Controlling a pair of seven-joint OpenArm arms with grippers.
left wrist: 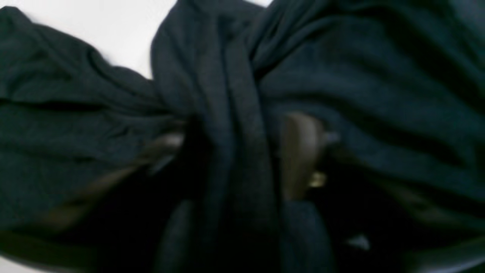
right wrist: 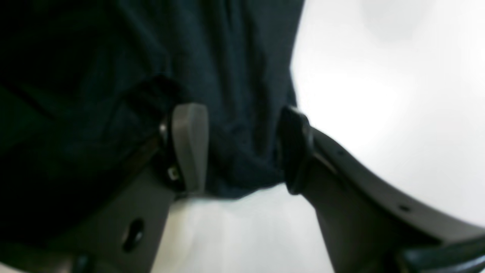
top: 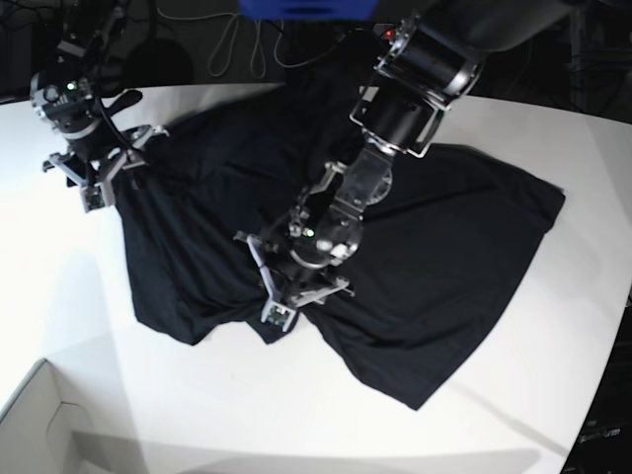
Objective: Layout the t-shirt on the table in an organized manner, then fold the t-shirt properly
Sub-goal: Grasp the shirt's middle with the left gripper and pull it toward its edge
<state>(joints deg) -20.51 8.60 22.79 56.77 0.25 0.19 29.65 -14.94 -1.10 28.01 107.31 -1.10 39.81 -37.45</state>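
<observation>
While the t-shirt (top: 434,257) lay crumpled and spread unevenly across the middle of the table (top: 148,395), both arms were seen reaching down onto it. In the base view the black fabric was bunched toward the far left corner and fanned out toward the right edge, with a point of cloth directed at the near side. The left gripper (top: 286,296) was lowered onto the near middle part of the shirt, close to its front hem. In the left wrist view a thick vertical ridge of gathered cloth (left wrist: 231,151) was seen standing between the two fingers (left wrist: 299,151), which were set close on either side of it; because that picture was dark and blurred, it could not be told whether the fabric was actually pinched. The right gripper (top: 99,173) was placed at the far left edge of the shirt. In the right wrist view its jaws were held well apart, and a hanging fold of fabric (right wrist: 242,151) was seen between the fingers (right wrist: 189,148) without being clamped, its lower edge ending just above the white tabletop. A corner of a white cardboard box (top: 39,425) was seen at the near left of the table, well apart from the shirt.
</observation>
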